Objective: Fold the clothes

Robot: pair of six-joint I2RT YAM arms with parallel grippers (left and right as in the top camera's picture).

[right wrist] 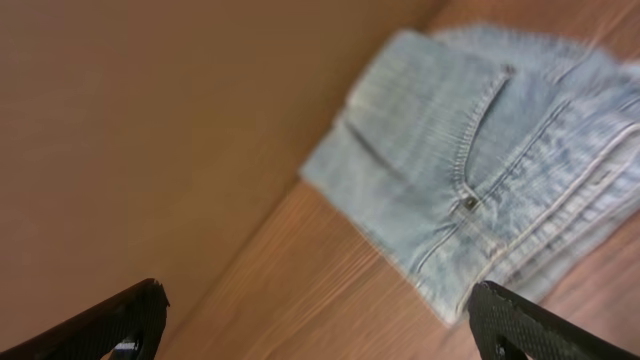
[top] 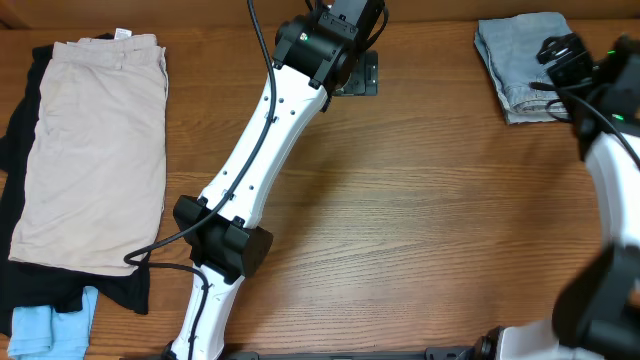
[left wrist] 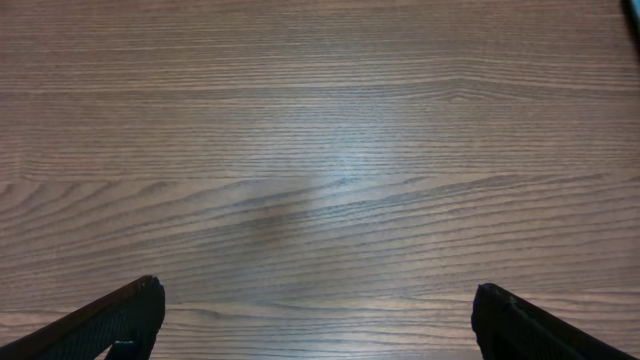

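Folded pale-blue denim shorts lie at the far right of the table; the right wrist view shows them with a pocket and stitched seams, blurred. My right gripper is open and empty, high above the shorts' right part; in the overhead it sits at the far right. My left gripper is open and empty over bare wood, at the far centre in the overhead. Beige shorts lie flat at the left on a black garment. A small light-blue piece is at the near left.
The wooden table runs across the view. The left arm's white links slant across the table's middle from the near edge. The right arm's elbow fills the near right corner.
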